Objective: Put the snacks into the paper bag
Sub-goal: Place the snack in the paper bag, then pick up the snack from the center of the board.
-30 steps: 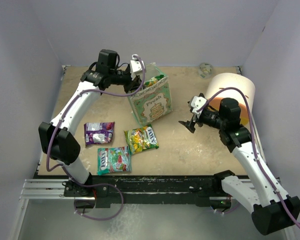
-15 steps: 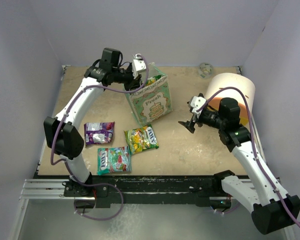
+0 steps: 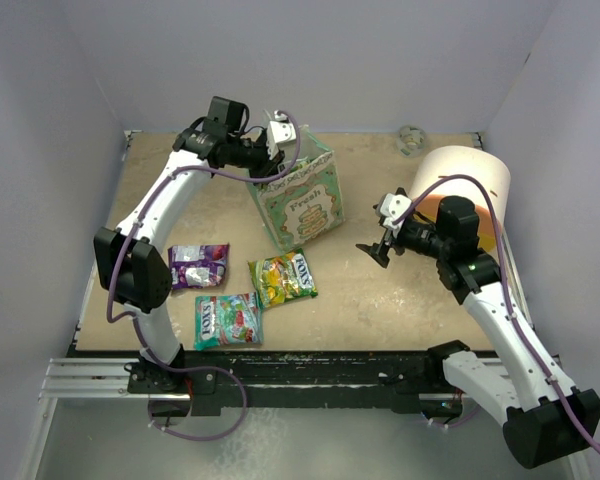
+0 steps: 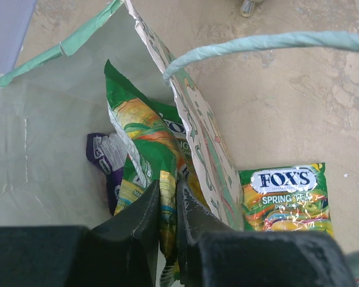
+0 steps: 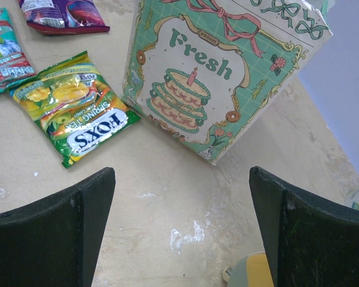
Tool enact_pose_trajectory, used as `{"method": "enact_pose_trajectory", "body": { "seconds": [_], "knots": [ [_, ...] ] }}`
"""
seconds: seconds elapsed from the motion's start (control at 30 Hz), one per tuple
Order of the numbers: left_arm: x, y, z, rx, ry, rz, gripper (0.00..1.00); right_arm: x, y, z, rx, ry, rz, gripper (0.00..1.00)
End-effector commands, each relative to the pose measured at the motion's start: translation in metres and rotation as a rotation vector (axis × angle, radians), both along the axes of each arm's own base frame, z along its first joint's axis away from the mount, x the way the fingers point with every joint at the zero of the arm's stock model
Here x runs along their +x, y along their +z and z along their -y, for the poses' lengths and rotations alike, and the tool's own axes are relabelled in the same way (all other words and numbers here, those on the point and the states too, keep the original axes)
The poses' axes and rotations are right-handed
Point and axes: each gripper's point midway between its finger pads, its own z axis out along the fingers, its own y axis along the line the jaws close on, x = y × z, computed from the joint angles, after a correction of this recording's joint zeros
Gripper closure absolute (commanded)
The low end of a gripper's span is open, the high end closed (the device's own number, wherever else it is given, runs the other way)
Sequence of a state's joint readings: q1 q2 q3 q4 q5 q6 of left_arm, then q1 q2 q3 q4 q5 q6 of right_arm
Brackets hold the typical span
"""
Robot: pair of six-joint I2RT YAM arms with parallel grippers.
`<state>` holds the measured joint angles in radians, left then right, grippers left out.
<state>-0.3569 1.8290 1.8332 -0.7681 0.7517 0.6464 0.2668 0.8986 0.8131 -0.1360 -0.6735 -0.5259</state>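
Note:
The mint-green paper bag (image 3: pixel 302 200) stands upright at the table's middle back; its cake panel shows in the right wrist view (image 5: pixel 221 72). My left gripper (image 3: pixel 276 140) is over the bag's mouth, shut on a yellow-green packet (image 4: pixel 146 149) that hangs inside the bag (image 4: pixel 60 155) beside a purple packet (image 4: pixel 105 158). Three packets lie on the table: a yellow-green one (image 3: pixel 283 277), a purple one (image 3: pixel 198 266) and a teal-and-red one (image 3: pixel 228 320). My right gripper (image 3: pixel 374 247) is open and empty, right of the bag.
A large cream-and-orange cylinder (image 3: pixel 467 190) lies at the right, behind my right arm. A small clear object (image 3: pixel 411 138) sits at the back edge. Walls close in the table on three sides.
My left gripper has shifted a little further over the bag's mouth with the packet in it. The right arm and the loose packets have not moved.

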Motion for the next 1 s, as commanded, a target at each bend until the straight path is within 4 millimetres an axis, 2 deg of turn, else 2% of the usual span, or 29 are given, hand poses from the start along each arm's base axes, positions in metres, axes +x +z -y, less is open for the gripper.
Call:
{"method": "enact_pose_trajectory", "body": {
  "seconds": [0.0, 0.07, 0.3, 0.53, 0.67, 0.9, 0.97],
  "knots": [
    [-0.004, 0.048, 0.006, -0.072, -0.016, 0.085, 0.79, 0.002, 0.009, -0.003, 0.021, 0.020, 0.029, 0.05],
    [-0.001, 0.052, 0.003, -0.063, 0.004, 0.107, 0.71, 0.002, 0.009, -0.003, 0.019, 0.020, 0.029, 0.05],
    [0.013, 0.066, -0.008, -0.043, 0.107, 0.165, 0.54, 0.001, 0.011, -0.003, 0.023, 0.020, 0.035, 0.05],
    [0.006, 0.097, -0.026, -0.045, 0.191, 0.285, 0.42, 0.002, 0.010, -0.003, 0.023, 0.016, 0.035, 0.05],
    [-0.004, 0.107, -0.045, -0.029, 0.266, 0.350, 0.33, 0.002, 0.012, -0.002, 0.030, 0.007, 0.033, 0.05],
    [-0.039, 0.102, -0.099, 0.037, 0.440, 0.383, 0.17, 0.006, 0.015, 0.001, 0.032, -0.022, 0.042, 0.04],
    [-0.051, 0.092, -0.118, 0.054, 0.482, 0.352, 0.14, 0.007, 0.015, 0.002, 0.031, -0.029, 0.042, 0.04]
  ]
}}
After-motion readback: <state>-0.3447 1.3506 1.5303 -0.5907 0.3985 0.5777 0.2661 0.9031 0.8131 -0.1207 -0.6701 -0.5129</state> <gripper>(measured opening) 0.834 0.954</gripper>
